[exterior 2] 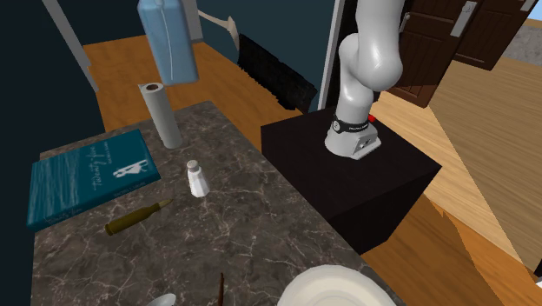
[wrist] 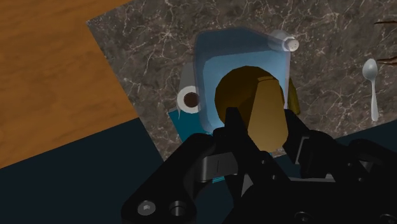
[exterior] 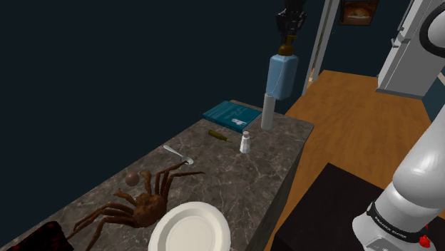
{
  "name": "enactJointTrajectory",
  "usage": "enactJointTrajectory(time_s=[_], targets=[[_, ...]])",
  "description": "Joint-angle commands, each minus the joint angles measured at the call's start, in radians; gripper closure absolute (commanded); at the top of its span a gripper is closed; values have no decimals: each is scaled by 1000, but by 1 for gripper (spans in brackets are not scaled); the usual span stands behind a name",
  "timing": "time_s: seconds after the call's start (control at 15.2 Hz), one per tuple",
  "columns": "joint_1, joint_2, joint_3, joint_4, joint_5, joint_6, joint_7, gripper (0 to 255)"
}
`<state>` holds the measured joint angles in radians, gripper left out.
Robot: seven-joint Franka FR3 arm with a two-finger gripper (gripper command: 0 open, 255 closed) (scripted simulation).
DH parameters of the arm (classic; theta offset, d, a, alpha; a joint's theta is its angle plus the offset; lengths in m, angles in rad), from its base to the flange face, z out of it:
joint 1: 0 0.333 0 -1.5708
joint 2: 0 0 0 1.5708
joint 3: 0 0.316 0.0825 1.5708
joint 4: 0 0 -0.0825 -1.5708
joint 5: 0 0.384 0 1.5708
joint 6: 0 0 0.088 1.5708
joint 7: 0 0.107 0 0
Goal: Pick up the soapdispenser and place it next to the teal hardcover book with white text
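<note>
We list one gripper (exterior: pixel 289 36) clamped on a pale-blue soap dispenser (exterior: pixel 282 77) by its brown pump (wrist: pixel 251 102), aloft above the counter (exterior: pixel 235 178) near a teal book (exterior: pixel 232 114).

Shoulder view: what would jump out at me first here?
A blue soap dispenser hangs high over the dark marbled counter, clasped by its brown top in the black hand. At the counter's near end sprawls a long-legged brown crab beside a white plate.

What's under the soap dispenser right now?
The marble counter; the white roll, teal book and shaker ring its outline in the wrist view. The soap dispenser covers the spot directly below.
</note>
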<state>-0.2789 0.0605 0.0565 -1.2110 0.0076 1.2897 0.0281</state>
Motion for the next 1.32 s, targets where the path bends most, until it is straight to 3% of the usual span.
enactJointTrajectory(time_s=[0.0, 1.25], targets=[[-1, -22, -1, -60, 1, 39, -1, 255], [-3, -139, -3, -471, 8, 333, -9, 255]])
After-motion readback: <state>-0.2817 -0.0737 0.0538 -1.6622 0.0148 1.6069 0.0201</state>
